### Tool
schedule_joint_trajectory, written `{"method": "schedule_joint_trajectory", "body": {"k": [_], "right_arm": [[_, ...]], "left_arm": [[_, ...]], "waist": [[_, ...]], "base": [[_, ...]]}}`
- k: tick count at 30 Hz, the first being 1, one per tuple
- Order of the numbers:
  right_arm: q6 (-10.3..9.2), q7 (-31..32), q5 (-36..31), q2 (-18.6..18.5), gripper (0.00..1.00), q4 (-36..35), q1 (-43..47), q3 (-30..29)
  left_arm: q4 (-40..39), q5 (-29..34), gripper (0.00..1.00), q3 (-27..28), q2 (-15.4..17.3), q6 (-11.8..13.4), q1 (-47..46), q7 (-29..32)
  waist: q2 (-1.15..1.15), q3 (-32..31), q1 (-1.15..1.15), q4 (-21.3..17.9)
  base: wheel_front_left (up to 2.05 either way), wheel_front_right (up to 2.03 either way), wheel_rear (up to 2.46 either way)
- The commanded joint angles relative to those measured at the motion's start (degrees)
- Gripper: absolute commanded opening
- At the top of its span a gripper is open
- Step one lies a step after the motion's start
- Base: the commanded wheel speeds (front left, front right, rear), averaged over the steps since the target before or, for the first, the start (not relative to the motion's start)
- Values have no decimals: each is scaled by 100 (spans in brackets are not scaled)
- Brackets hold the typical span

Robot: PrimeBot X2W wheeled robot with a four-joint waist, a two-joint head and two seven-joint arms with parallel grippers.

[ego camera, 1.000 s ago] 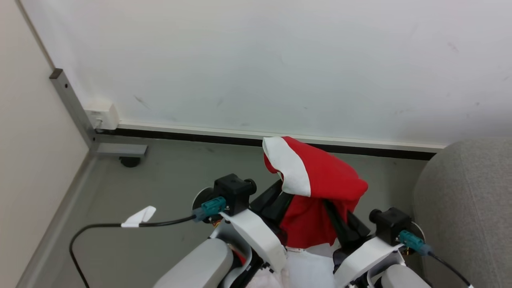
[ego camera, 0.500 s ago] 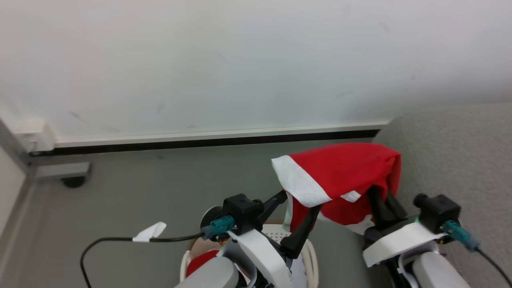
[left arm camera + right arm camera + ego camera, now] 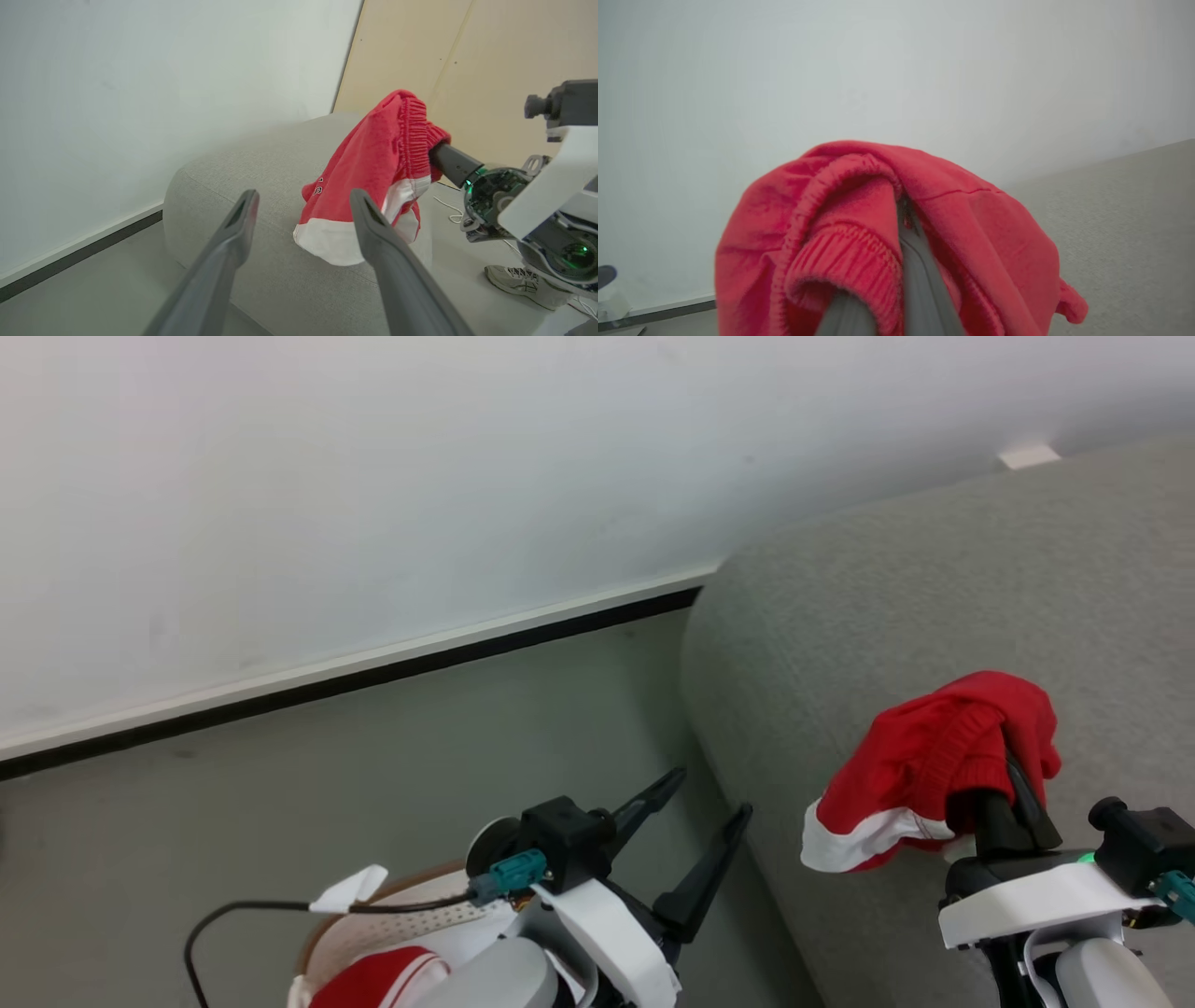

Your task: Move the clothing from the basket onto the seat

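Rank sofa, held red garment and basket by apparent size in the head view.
Sofa, largest.
Red garment, next.
Basket, smallest as seen, but mostly cut off by the frame and arm, so that rank is unsure.

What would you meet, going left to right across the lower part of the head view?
basket → left pincer → held garment

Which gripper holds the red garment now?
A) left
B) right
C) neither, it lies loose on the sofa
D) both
B: the right gripper is shut on the red garment, which hangs from it over the sofa, while the left gripper stands open and empty.
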Motion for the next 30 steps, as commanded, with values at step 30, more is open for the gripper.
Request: {"method": "schedule_joint_trajectory", "body": {"k": [30], "right_arm": [[-12, 3, 128, -726, 0, 134, -911, -29]], "left_arm": [[120, 584, 100, 64, 93, -113, -414, -135]], "waist": [[0, 984, 0, -183]], "base": [[0, 0, 0]]}}
